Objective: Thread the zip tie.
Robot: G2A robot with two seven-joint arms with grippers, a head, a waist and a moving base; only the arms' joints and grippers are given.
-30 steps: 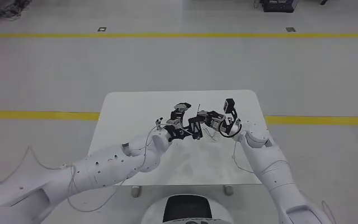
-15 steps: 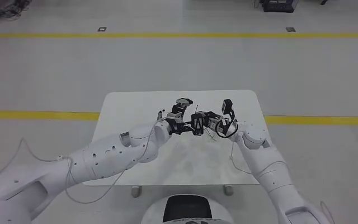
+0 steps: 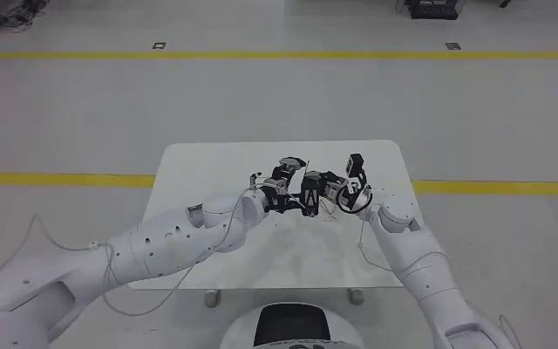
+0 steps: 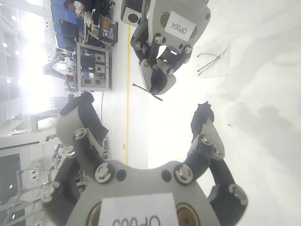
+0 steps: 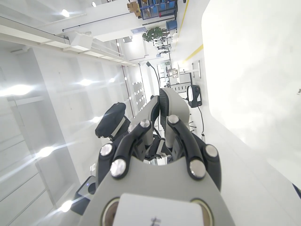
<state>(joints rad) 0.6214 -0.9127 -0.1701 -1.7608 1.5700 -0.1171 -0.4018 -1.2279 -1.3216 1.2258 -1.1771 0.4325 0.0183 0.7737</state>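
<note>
A thin black zip tie (image 4: 147, 91) is pinched in my right gripper (image 4: 158, 90), which is shut on it; both ends stick out past the fingertips. In its own wrist view the right gripper (image 5: 159, 99) has its pads pressed together. My left gripper (image 4: 145, 109) faces it a short way off, open, with nothing between its fingers (image 4: 204, 114). In the top view the left gripper (image 3: 284, 185) and right gripper (image 3: 310, 188) meet above the middle of the white table (image 3: 200, 174).
Three spare black zip ties (image 4: 209, 62) lie on a clear sheet on the table just beside the grippers, also seen from above as spare ties (image 3: 328, 209). The table's near and left parts are bare.
The left arm has turned its gripper a little, nearly in place. The right gripper stays shut on the zip tie, nearly in place.
</note>
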